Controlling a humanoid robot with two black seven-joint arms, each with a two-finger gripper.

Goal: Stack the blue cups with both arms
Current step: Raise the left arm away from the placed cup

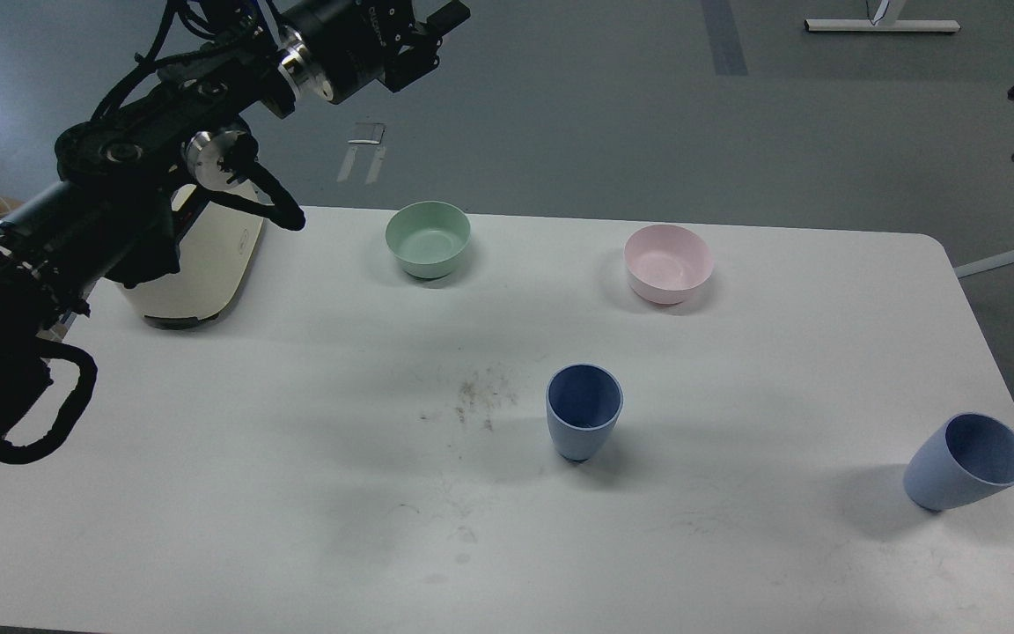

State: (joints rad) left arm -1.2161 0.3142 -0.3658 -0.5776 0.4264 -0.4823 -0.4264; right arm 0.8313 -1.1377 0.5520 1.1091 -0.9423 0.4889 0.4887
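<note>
Two blue cups stand upright and well apart on the white table: the middle cup near the centre, the right cup by the right edge. Behind them sit a green bowl and a pink bowl. Left gripper hangs high above the far-left corner; whether its fingers are apart, I cannot tell.

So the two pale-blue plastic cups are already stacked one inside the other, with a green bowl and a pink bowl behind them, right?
Not stacked: the head view shows the two pale-blue plastic cups apart, one near the table's middle, the other by the right edge. The mint-green bowl and pink bowl do sit behind them.
</note>
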